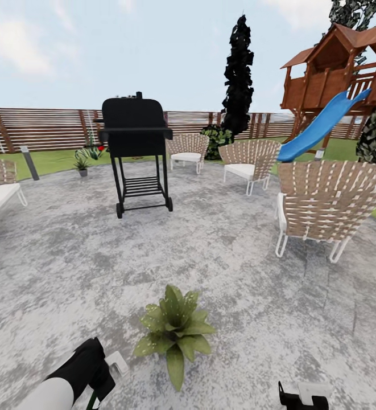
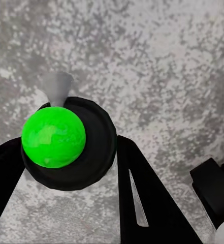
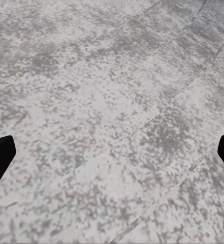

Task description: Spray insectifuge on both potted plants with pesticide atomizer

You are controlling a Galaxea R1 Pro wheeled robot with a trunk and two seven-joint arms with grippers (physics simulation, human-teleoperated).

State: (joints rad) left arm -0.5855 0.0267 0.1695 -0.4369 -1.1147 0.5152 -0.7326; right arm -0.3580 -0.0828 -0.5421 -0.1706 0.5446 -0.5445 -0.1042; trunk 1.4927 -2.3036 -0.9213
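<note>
Left wrist view: left gripper clamped on pesticide atomizer, so pickup done. Near potted plant looks speckled; far potted plant remains. Right gripper fingers apart.

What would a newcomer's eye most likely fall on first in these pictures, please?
Probably the black grill standing mid-paving, with the blue slide and wooden playhouse at the far right. Closer in, a potted plant dotted with pale specks sits just ahead of the robot, and the left gripper clasps the atomizer, bright green on top.
</note>
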